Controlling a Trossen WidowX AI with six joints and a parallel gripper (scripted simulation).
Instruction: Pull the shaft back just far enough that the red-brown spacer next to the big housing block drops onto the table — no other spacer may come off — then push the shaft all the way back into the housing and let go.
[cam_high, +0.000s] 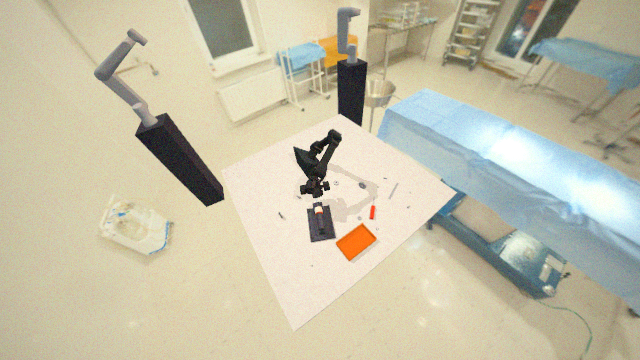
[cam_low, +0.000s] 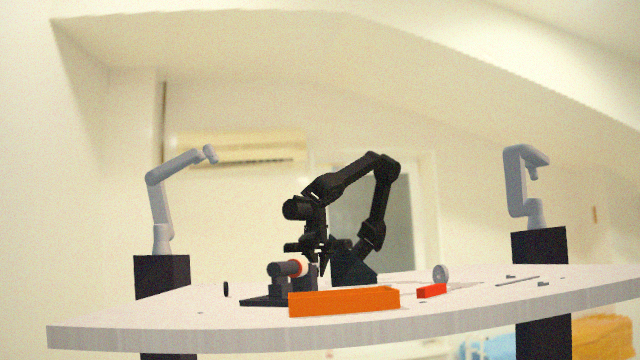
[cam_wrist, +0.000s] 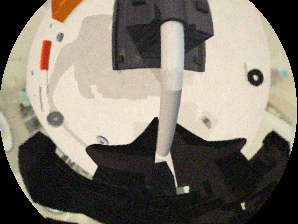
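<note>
My gripper (cam_high: 317, 196) (cam_low: 321, 266) (cam_wrist: 161, 119) is shut on the outer end of the pale grey shaft (cam_wrist: 172, 55). The shaft runs from the fingers into the dark fixture. The big housing block (cam_high: 321, 225) (cam_low: 280, 269) stands on its dark base plate (cam_low: 255, 302) (cam_wrist: 118, 60). Next to it, the red-brown spacer (cam_high: 319, 214) (cam_low: 299, 268) is still on the shaft line, with a cream spacer (cam_high: 318, 209) (cam_low: 305, 266) against it on the gripper side. The dark support post (cam_low: 311, 282) stands between them and my fingers. The spacers are hidden in the wrist view, and how deep the shaft sits is hidden.
An orange tray (cam_high: 356, 242) (cam_low: 345, 304) (cam_wrist: 64, 7) lies beside the fixture. A red block (cam_high: 372, 212) (cam_low: 431, 290) (cam_wrist: 45, 55) lies beyond it. A grey disc (cam_high: 362, 185) (cam_low: 440, 274) (cam_wrist: 55, 118), a black ring (cam_wrist: 255, 77) and a thin rod (cam_high: 394, 190) (cam_low: 517, 281) are on the table.
</note>
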